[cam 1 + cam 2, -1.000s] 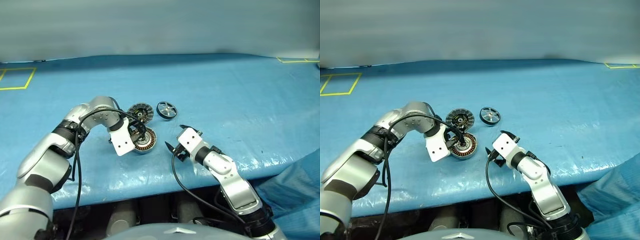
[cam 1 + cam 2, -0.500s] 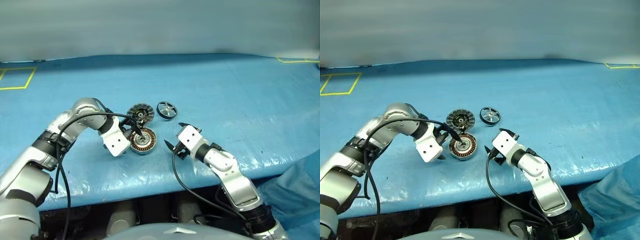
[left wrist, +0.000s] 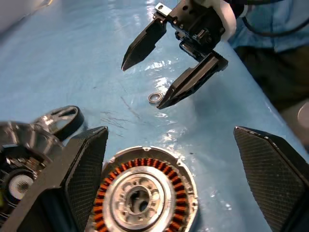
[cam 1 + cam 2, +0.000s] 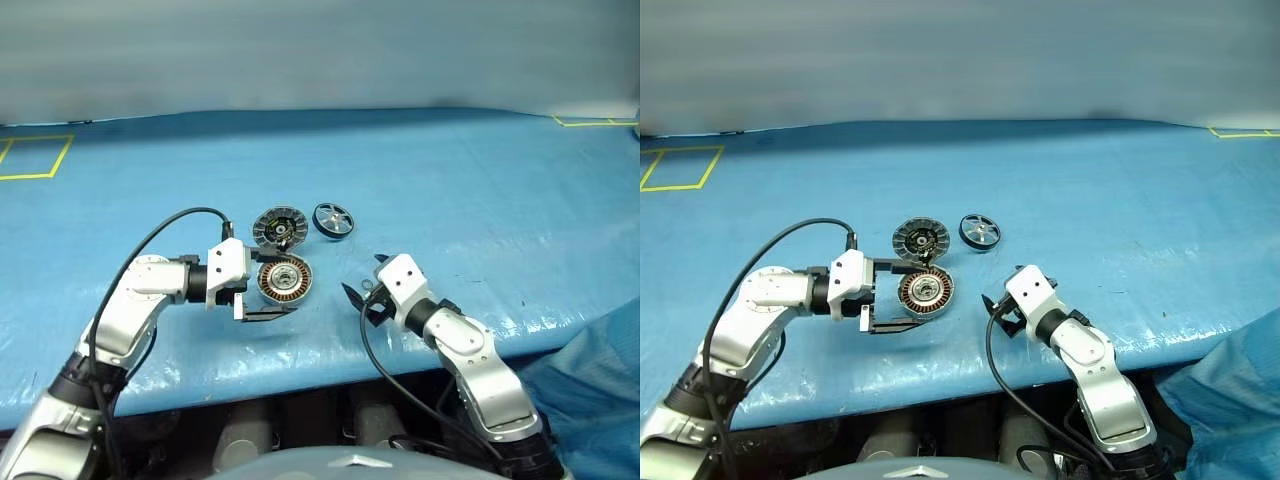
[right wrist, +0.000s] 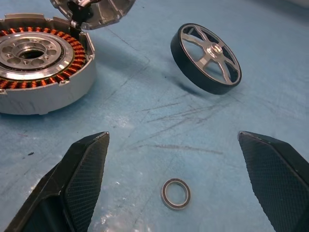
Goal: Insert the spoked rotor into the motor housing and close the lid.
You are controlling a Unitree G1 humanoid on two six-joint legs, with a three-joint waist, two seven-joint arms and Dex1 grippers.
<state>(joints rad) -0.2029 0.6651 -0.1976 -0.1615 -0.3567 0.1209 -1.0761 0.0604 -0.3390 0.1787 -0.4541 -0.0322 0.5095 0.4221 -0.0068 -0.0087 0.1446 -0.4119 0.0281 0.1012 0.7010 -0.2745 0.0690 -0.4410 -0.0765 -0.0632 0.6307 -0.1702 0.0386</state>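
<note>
Flanking motor housing point(image 4: 285, 280), left tool point(image 4: 262, 298) (agape)

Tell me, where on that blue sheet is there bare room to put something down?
Wide bare blue sheet lies beyond and right of the spoked rotor. It is crowded where the lid, motor housing and spoked rotor cluster.

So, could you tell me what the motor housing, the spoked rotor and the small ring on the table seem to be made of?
Motor housing: silvery machined metal, probably aluminium, with copper-coloured windings inside.
Spoked rotor: dark, smooth rim, maybe coated metal or rubber, around bright metal spokes and hub.
Small ring: thin dark band with a metallic glint, possibly a seal or bearing race; unclear which.
</note>
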